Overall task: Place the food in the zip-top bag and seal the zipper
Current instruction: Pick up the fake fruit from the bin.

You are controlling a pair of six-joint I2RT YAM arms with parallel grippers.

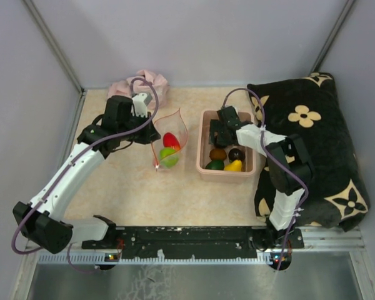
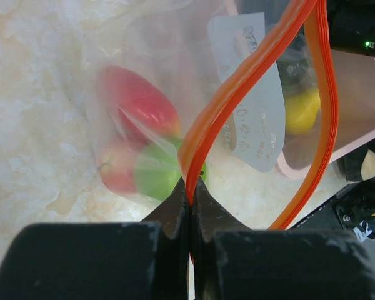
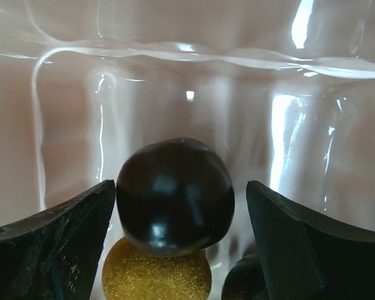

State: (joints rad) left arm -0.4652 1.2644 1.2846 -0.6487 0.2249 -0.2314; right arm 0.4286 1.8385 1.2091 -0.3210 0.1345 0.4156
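Zip-top bag (image 1: 178, 125) of clear, see-through plastic sits near the middle of the beige marbled surface (image 1: 125, 187). Its mouth is open, and the thin red-orange zipper (image 2: 256, 69) curves in two separated strips. Inside lie a red toy mango (image 1: 170, 139) and, at 6 o'clock of it, a green toy apple (image 1: 169, 156). The left wrist view shows another reddish fruit (image 2: 115, 165) against the green one.

The left tool (image 2: 190, 194) is clamped on the zipper at the bag's 9 o'clock edge, jaws pressed together on the strip.

Just beside the bag at 3 o'clock sits a pink rectangular plastic tub (image 1: 203, 140). It holds a glossy dark purple ball (image 3: 175, 194), a yellow piece (image 1: 234, 165) and a gold glittery round piece (image 3: 156, 275). The right tool (image 3: 181, 187) is down in the tub, its fingers apart on either side of the ball.

A crumpled pink cloth (image 1: 140, 84) lies at 11 o'clock of the bag. A black flower-patterned cushion (image 1: 312, 144) lies at 3 o'clock of the tub.
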